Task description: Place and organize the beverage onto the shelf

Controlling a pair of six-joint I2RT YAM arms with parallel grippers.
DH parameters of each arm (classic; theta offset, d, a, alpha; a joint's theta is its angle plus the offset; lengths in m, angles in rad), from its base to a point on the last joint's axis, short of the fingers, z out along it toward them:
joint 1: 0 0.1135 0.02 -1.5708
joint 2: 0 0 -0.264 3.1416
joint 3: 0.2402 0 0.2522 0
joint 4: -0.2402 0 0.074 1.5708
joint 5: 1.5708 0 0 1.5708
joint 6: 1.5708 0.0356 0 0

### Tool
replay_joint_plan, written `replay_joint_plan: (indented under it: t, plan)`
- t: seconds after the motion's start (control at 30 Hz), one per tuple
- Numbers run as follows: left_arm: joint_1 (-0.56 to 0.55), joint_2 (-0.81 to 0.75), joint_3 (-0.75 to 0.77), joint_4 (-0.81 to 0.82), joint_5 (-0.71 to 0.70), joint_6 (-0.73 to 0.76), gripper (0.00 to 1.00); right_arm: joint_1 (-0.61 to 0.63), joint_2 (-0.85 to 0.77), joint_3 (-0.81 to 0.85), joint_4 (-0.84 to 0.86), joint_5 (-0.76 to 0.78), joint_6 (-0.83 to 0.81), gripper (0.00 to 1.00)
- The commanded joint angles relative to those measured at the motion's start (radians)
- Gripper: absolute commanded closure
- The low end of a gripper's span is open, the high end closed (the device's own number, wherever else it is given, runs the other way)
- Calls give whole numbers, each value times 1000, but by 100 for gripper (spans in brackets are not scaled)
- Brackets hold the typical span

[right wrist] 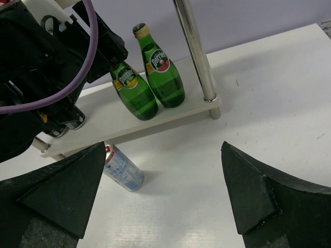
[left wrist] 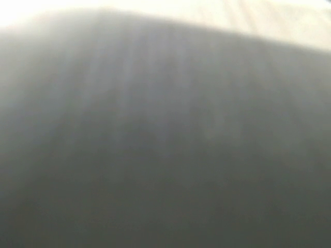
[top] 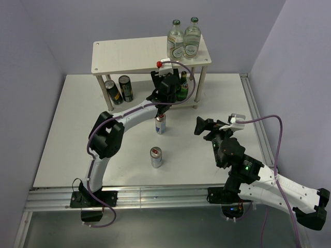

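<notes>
The shelf (top: 134, 54) stands at the back of the table. Two clear bottles (top: 176, 41) stand on the right of its top board. Two green bottles (right wrist: 164, 75) stand on the lower board (right wrist: 103, 124). My left gripper (top: 170, 85) reaches under the top board, right at the neck of the left green bottle (right wrist: 135, 92); its jaws are hidden, and the left wrist view is only a grey blur. One silver-blue can (top: 161, 124) stands before the shelf, another (top: 156, 157) nearer. My right gripper (right wrist: 163, 146) hangs open, apart from the can (right wrist: 123, 168).
Two dark cans (top: 113, 92) stand on the left of the lower board. A shelf leg (right wrist: 196, 57) rises just right of the green bottles. The left arm's purple cable (top: 181, 64) loops in front of the shelf.
</notes>
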Motion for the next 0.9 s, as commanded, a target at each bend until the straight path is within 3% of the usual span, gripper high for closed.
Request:
replay_joint_plan:
  t: [0.0, 0.13, 0.27, 0.53, 0.77, 0.87]
  plan:
    - [-5, -14, 55, 65, 16, 6, 25, -4, -6, -9, 33, 7, 14, 1]
    - [-13, -31, 31, 76, 10, 20, 16, -4, -4, -9, 34, 4, 14, 1]
    - [-28, -55, 2, 71, 2, 32, 1, -4, -4, -9, 34, 4, 15, 1]
    - [-42, -204, -147, -7, -7, -9, 1, -4, -12, -14, 36, 6, 19, 2]
    - [-64, -371, -268, -229, 48, -74, 1, -4, -19, -12, 24, 16, 20, 2]
    - [-91, -481, -400, -271, 100, -75, 1, -4, -33, -16, 19, 16, 23, 2]
